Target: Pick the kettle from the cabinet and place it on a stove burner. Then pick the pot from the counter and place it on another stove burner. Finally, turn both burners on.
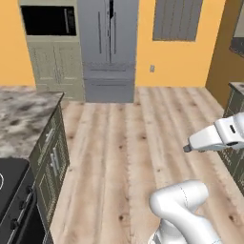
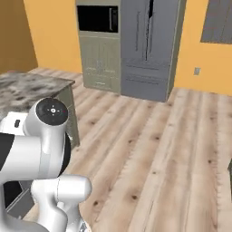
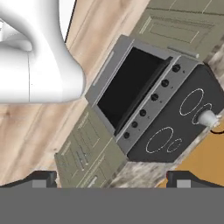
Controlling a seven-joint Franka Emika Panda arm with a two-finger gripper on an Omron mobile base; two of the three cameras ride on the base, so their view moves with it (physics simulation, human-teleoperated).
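Note:
The small silver-grey kettle (image 3: pixel 205 117) stands on the black cooktop (image 3: pixel 183 127), on a small ring burner (image 3: pixel 208 107) next to a larger ring (image 3: pixel 192 101). Two more burners (image 3: pixel 159 140) are marked toward the other end of the cooktop. My gripper (image 3: pixel 116 180) hangs well away from the stove. It is open and holds nothing, with its dark fingertips (image 3: pixel 43 178) far apart. The marble-look counter (image 1: pixel 24 114) runs beside the cooktop (image 1: pixel 9 178) and also appears at the left (image 2: pixel 27 88). The pot and the cabinet are out of view.
The stove has a dark oven door (image 3: pixel 129 83) below the knobs, and olive-beige cupboard fronts (image 1: pixel 52 162) flank it. Across the wooden floor (image 1: pixel 124 143) stand a grey fridge (image 1: pixel 107 47) and a tall olive unit (image 1: pixel 52 62) with a black built-in oven.

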